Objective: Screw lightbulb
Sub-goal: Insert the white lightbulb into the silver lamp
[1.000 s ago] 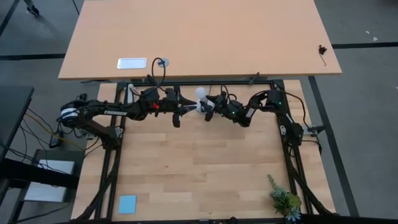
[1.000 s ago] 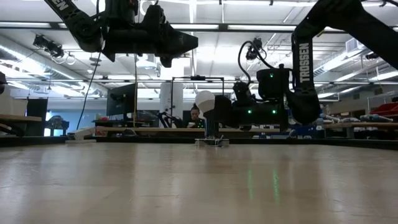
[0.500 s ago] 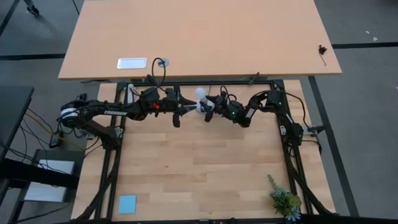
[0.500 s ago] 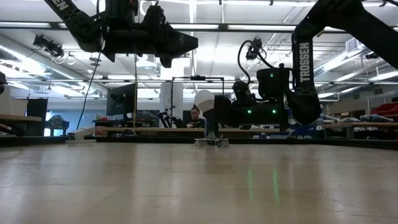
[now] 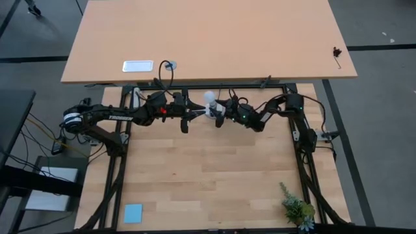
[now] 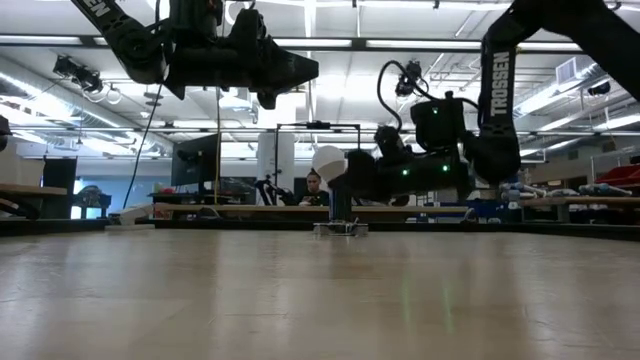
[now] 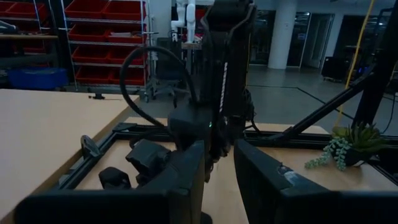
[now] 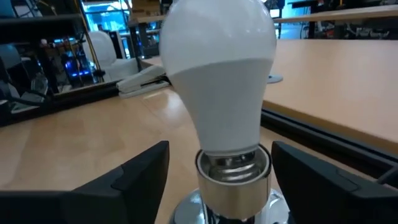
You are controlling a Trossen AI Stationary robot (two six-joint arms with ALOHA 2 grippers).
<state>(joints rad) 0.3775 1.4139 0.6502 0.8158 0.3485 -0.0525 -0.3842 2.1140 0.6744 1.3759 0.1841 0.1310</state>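
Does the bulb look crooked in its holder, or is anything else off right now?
It looks a little crooked. The lightbulb leans to one side in the metal socket, with the right pincer open on either side of it, not touching. No damage shows.

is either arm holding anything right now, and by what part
Nothing is held. The right end effector has its fingers open on either side of the lightbulb, clear of its metal base. The left end effector is raised with nothing between its fingers.

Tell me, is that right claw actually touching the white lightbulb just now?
Apart. In the right wrist view the right gripper stands open, with bare gaps between each dark finger and the lightbulb, which sits tilted in its socket.
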